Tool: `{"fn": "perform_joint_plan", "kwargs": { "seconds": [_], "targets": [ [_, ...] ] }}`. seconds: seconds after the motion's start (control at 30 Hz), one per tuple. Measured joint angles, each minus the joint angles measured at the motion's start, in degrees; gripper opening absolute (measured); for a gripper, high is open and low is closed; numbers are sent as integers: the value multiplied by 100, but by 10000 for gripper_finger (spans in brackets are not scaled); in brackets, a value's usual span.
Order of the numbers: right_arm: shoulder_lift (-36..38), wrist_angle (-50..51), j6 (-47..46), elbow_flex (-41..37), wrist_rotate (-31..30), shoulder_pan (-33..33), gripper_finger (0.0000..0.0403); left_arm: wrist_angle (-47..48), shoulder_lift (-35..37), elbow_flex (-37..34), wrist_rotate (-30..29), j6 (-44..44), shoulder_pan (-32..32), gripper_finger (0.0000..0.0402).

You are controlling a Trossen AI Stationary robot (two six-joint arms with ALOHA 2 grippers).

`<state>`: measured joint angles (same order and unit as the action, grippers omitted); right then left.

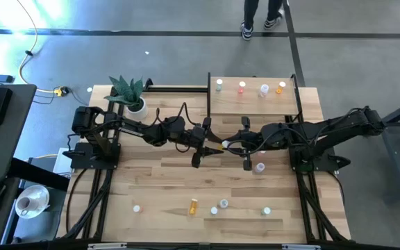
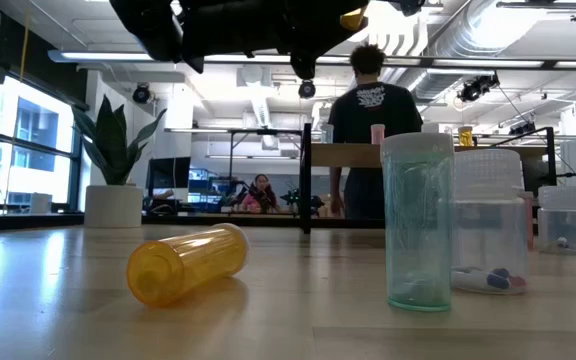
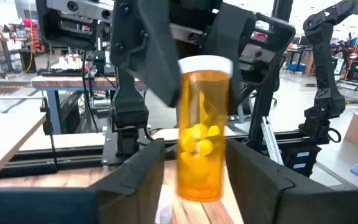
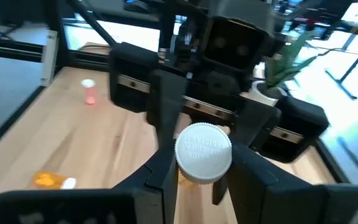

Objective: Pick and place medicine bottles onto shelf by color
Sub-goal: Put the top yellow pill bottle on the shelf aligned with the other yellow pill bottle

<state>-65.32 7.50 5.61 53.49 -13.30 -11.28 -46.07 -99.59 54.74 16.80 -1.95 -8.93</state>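
Orange and white-capped, the pill bottle being handed over hangs in the air above the middle of the tabletop, between the two grippers. The right gripper is shut on its capped end, fingers pressed to either side of the white cap. The left gripper stands with its fingers parted on either side of the bottle's body, a gap showing on each side. On the shelf, along its far edge, four small bottles stand in a row. Two more bottles stand on the tabletop beside and partly under the right arm. Near the table's front edge, an orange bottle lies on its side, with a teal bottle and a few pale ones upright close by. A potted plant sits at the far left corner. Beyond the table's far edge, a person stands with their back to it.
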Motion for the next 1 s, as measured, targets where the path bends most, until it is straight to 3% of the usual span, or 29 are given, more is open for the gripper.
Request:
{"fn": "perform_joint_plan", "kwargs": {
  "seconds": [0.23, 0.47, 0.67, 1.0],
  "targets": [
    [90, 218, 81, 2, -430, -1, 96, 20, 13, 0, 84, 20, -76, 222],
    [529, 604, 85, 2, -1014, -1, 96, 593, 264, 4, 86, -54, -335, 231],
    [1142, 1266, 56, 2, -2439, 1, 96, 1088, 411, 0, 28, -92, -424, 225],
    [2022, 2370, -746, 4, -4463, 273, 96, 1029, 407, 0, -184, -40, -358, 223]
  ]
}}
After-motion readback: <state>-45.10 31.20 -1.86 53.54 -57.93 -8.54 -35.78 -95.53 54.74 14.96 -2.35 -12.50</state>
